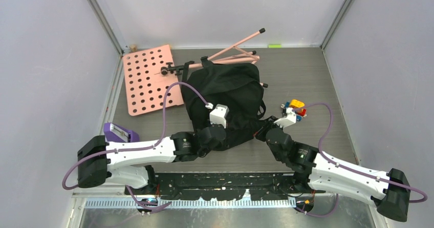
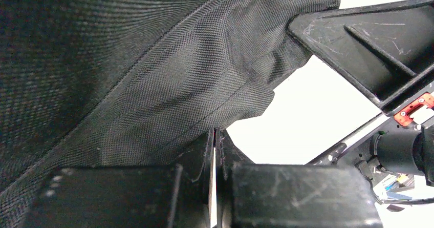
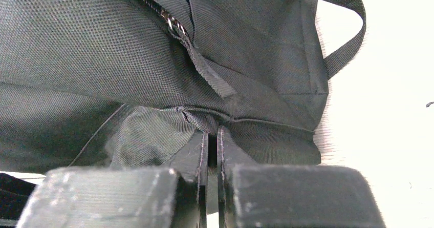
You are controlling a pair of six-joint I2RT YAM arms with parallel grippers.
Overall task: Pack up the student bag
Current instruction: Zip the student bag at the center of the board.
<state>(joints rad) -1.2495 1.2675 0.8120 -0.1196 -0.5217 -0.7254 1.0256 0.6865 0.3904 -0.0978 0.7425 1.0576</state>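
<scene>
The student bag (image 1: 225,92) is a black fabric backpack lying in the middle of the table. My left gripper (image 1: 217,131) is at its near edge, left of centre. In the left wrist view the left gripper (image 2: 215,133) is shut, its tips pinching the hem of the bag (image 2: 153,84). My right gripper (image 1: 263,130) is at the bag's near right corner. In the right wrist view the right gripper (image 3: 210,131) is shut on a fold of the bag (image 3: 128,59) just below a seam; a zipper (image 3: 164,15) and a strap loop (image 3: 353,33) show above.
A pink perforated board (image 1: 148,79) lies left of the bag, with pink rods (image 1: 238,51) behind it. A purple object (image 1: 121,132) sits by the left arm. Small coloured items (image 1: 296,107) lie right of the bag. A green piece (image 1: 275,46) is at the back wall.
</scene>
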